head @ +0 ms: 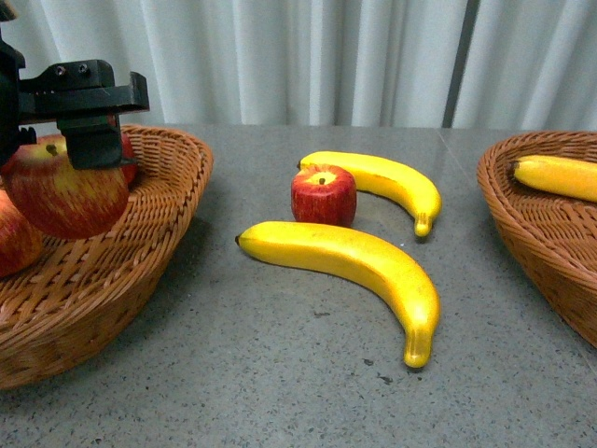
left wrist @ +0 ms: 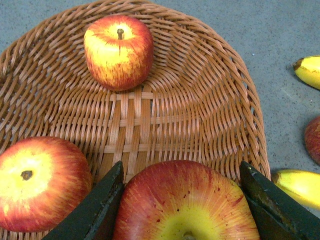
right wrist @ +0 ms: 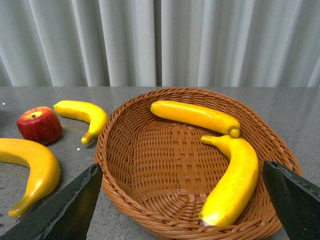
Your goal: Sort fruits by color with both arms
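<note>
My left gripper [head: 89,140] is shut on a red-yellow apple [head: 65,191] and holds it above the left wicker basket [head: 173,187]. In the left wrist view the jaws press both sides of this apple [left wrist: 185,200], with two more apples [left wrist: 118,52] [left wrist: 40,182] in the basket below. One apple [head: 324,194] and two bananas [head: 373,177] [head: 354,261] lie on the table. My right gripper [right wrist: 182,210] is open and empty over the near rim of the right basket [right wrist: 150,150], which holds two bananas [right wrist: 195,116] [right wrist: 235,180]. It is out of the front view.
The grey table [head: 280,373] ends at a white curtain [head: 326,56] behind. The right basket [head: 541,224] stands at the right edge of the front view with one banana [head: 560,175] showing.
</note>
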You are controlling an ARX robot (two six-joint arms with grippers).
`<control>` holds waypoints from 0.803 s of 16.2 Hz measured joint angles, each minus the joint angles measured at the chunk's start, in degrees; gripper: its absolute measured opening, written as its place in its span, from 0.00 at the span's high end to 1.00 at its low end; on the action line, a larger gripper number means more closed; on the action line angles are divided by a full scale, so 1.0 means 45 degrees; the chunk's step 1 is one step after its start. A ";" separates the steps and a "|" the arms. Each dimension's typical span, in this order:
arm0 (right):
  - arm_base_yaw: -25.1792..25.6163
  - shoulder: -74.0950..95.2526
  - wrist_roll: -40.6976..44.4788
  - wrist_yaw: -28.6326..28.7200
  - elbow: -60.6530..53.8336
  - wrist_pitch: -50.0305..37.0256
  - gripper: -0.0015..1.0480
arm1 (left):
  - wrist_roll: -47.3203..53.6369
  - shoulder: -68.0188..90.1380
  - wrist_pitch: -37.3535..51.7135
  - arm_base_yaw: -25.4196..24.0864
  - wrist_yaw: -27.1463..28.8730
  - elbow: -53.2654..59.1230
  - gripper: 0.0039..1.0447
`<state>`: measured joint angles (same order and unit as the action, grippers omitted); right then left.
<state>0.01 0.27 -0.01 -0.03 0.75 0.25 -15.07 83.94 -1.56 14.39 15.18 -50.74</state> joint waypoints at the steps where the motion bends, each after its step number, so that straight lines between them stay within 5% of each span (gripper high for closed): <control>1: 0.0000 0.0000 -0.0005 0.0000 0.0000 0.0005 0.06 | -0.0325 0.0000 0.0019 0.0000 -0.0063 0.0019 0.36; 4: 0.0000 0.0000 0.0000 0.0005 0.0000 0.0000 0.06 | -0.0058 -0.0364 0.0520 0.0413 0.0083 -0.0141 0.04; 9: 0.0000 0.0000 -0.0005 0.0005 0.0000 0.0005 0.06 | 0.1166 0.0257 0.0952 0.1005 -0.0748 -0.1749 0.06; 13: 0.0000 0.0000 -0.0005 0.0000 0.0000 0.0005 0.06 | 0.3254 0.3925 0.0918 0.1457 -0.2351 -0.4541 0.06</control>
<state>0.01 0.27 -0.03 -0.03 0.75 0.27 -0.43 101.60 2.57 20.95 4.60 -71.18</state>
